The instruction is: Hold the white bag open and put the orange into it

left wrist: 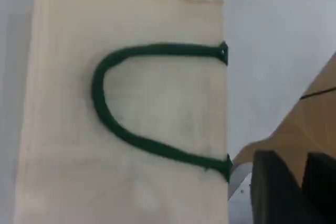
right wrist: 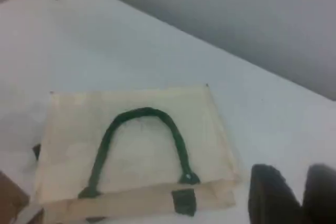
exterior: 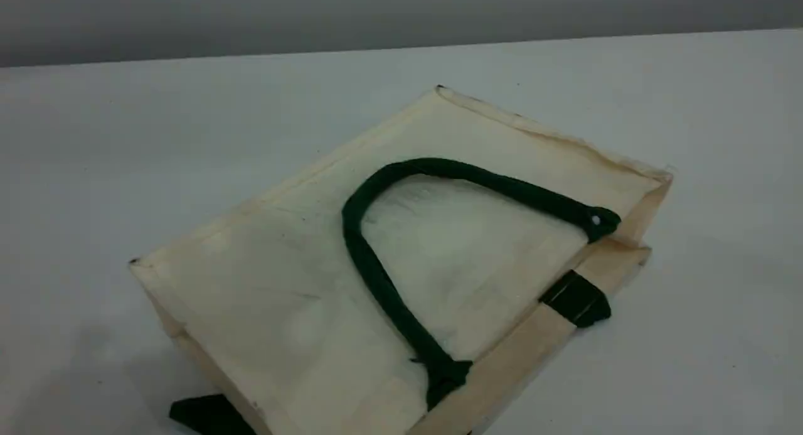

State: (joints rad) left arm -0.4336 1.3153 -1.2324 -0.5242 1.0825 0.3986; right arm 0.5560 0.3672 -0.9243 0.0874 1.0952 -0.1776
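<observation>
The white bag [exterior: 263, 278] lies flat on the desk [exterior: 94, 140], filling the centre and lower half of the scene view, its dark green rope handle [exterior: 370, 265] folded back across the top panel. The mouth edge, marked by a green tab [exterior: 577, 297], runs along the lower right of the frame; the bottom of the bag faces the upper left. The long axis appears to run from lower left to upper right, parallel to that mouth edge.

No orange shows in any view, so you cannot yet say where it sits.

Your left end effector [left wrist: 294, 187] hangs at the lower right of its wrist view, just off the mouth edge, holding nothing; a narrow gap shows between the dark fingertips. Your right end effector [right wrist: 291, 195] hovers over the desk in the lower right of its own view, also empty, jaws slightly apart.

To open the bag well, catch only the top layer at the mouth, near the handle root, and lift it clear of the lower layer before anything goes in.
</observation>
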